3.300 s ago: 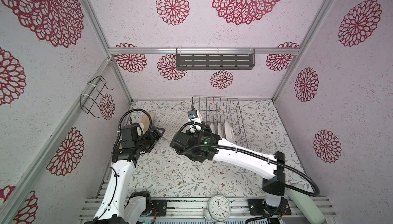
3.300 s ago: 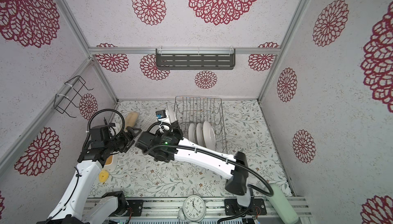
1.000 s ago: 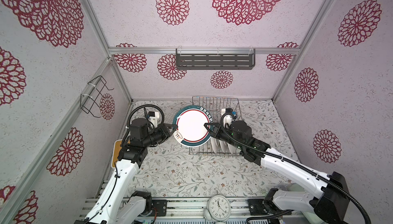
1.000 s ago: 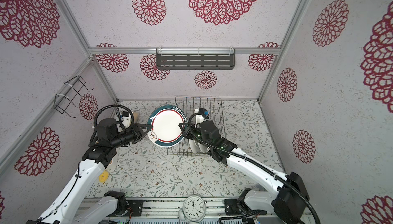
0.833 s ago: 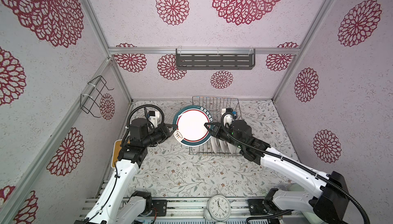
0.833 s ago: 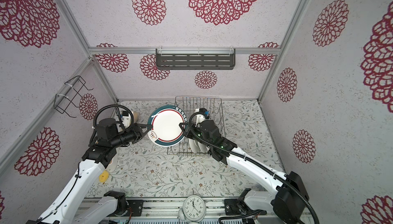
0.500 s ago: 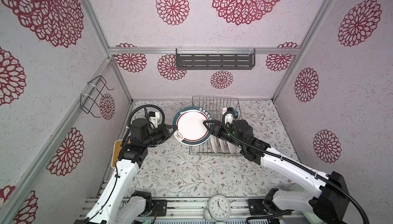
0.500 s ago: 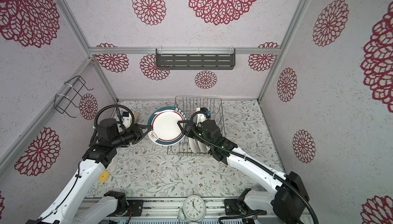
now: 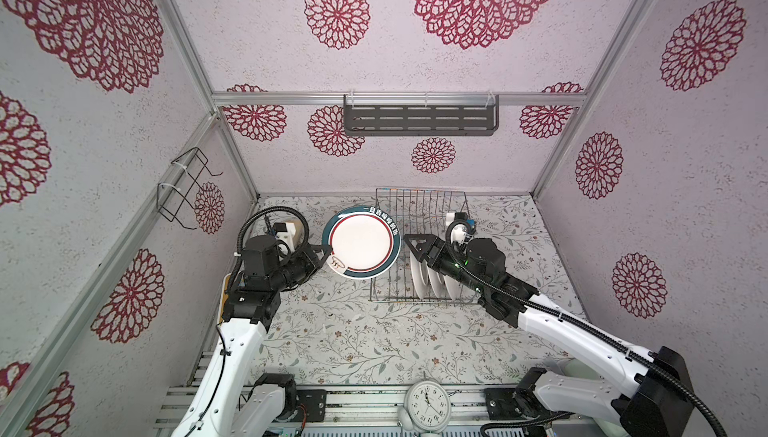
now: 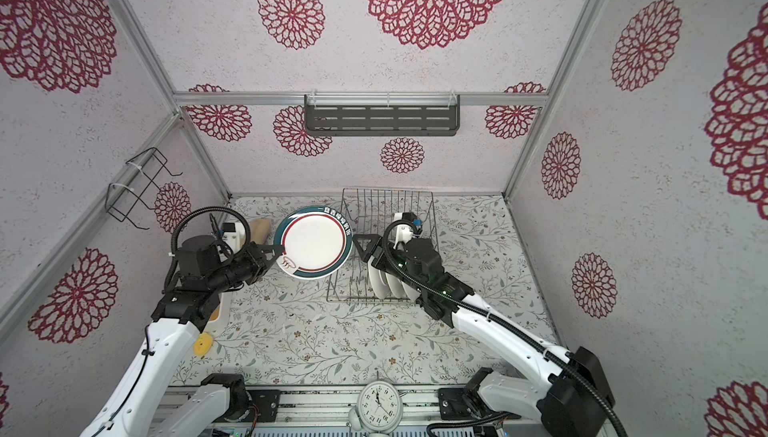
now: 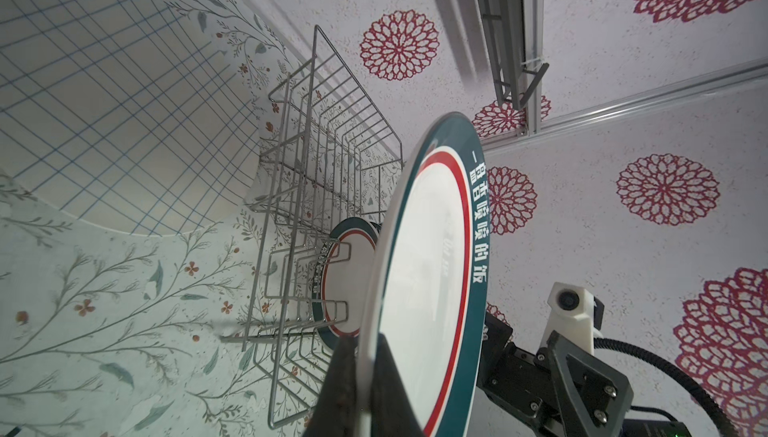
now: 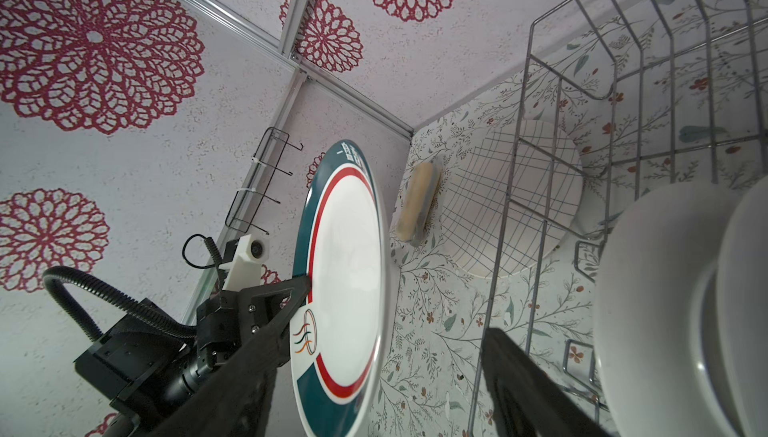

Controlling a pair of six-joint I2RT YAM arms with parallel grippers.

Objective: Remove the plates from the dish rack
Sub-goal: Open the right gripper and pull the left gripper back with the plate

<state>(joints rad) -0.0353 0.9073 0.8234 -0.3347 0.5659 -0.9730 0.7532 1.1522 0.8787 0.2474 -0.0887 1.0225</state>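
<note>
The right gripper (image 9: 412, 244) has just let go, and its jaws now stand apart just beside the teal-rimmed plate (image 9: 360, 244). The left gripper (image 9: 327, 253) alone holds it, jaws clamped on its rim, clear of the counter (image 9: 353, 331). I'd say the handover is done. More plates (image 9: 432, 281) wait in the dish rack (image 9: 419, 206) behind the open jaws.

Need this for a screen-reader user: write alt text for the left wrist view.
The left tool pinches the rim of a teal-rimmed white plate, held on edge. Behind it a wire dish rack stands on the floral table with another teal-rimmed plate upright inside, and a cream grid-lined plate lies flat beside it.
</note>
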